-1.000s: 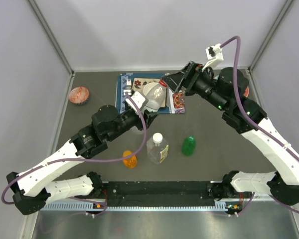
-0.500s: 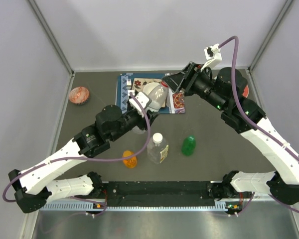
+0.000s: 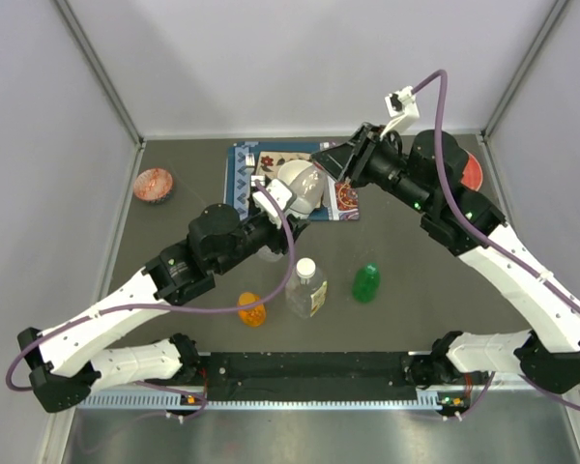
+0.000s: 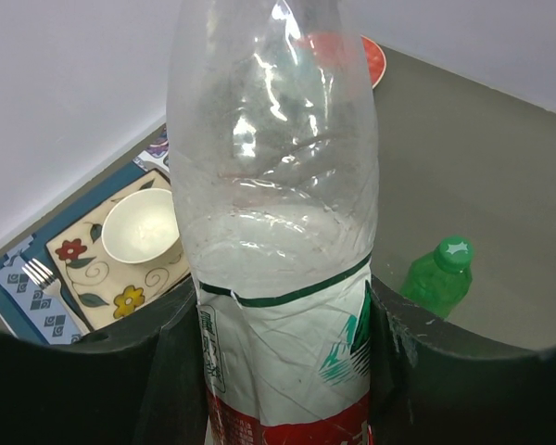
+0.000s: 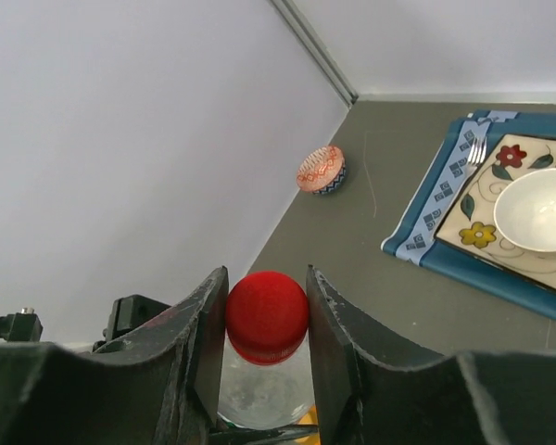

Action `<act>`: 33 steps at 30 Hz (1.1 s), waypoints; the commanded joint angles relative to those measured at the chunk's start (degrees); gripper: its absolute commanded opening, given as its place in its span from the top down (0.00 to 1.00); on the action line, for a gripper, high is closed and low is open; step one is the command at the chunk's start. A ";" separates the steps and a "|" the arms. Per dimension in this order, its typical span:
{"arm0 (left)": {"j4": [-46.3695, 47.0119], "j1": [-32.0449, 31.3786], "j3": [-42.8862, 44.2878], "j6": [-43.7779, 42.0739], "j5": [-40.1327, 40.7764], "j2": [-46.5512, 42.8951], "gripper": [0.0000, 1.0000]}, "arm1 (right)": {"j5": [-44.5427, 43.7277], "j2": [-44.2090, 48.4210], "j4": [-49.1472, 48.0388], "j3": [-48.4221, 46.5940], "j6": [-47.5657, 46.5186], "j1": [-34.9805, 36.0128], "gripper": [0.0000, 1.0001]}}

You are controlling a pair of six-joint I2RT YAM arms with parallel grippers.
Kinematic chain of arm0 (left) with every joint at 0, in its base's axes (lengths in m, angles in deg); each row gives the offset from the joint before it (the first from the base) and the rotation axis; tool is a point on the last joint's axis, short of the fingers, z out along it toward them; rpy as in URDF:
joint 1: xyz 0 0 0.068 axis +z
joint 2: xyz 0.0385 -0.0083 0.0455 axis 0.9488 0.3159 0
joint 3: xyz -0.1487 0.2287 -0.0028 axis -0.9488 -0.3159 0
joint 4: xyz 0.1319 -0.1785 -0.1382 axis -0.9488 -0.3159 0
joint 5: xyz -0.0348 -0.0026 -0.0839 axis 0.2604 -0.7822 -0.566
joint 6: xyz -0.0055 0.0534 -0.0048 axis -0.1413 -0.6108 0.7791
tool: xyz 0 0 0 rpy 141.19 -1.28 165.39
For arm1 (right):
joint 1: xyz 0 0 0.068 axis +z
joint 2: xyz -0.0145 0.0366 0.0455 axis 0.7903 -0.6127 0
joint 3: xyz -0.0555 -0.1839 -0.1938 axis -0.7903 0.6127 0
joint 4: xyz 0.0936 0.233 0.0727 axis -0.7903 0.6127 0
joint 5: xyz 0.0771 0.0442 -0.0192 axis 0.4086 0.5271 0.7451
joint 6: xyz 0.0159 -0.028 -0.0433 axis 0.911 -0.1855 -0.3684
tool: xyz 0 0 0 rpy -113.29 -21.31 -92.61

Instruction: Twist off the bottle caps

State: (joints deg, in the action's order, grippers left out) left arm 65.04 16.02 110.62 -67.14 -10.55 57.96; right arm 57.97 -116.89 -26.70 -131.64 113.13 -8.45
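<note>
Here, the left gripper (image 4: 283, 363) clamps the clear red-labelled plastic bottle (image 4: 273, 185), aloft near the white round bowl (image 5: 542, 209); the right gripper (image 5: 266, 298) pinches its round red plastic cap (image 5: 267, 315) between both fingers. Risk: the pinch slips during twisting, or the bottle rotates within its clamp.

R end effector (image 5: 266, 324) jaws closed onto red cap (image 5: 266, 306); wide open 1 s earlier.

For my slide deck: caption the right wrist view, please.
Right hand grips the red cap atop the clear bottle.
</note>
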 commanded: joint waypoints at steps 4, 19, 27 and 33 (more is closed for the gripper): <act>2.25 -0.24 2.28 -0.28 -1.06 -0.47 0.50 | -0.44 1.72 -1.69 1.72 -0.80 0.44 0.82; 9.18 8.53 3.77 15.42 -64.94 -1.80 0.50 | 35.30 6.91 3.67 -1.45 -26.45 -1.67 1.00; 32.72 14.00 -1.23 34.42 -77.44 -1.09 0.50 | 53.33 11.57 3.49 3.91 -34.81 -2.37 1.00; 39.07 14.00 -2.20 39.89 -79.11 0.58 0.50 | 58.96 12.63 3.75 5.85 -36.49 -2.37 1.00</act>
State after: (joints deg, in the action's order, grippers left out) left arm 86.88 29.30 107.19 -33.55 -87.40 58.94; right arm 107.28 -104.19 -28.66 -128.19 80.03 -10.74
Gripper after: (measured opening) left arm 0.503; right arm 0.354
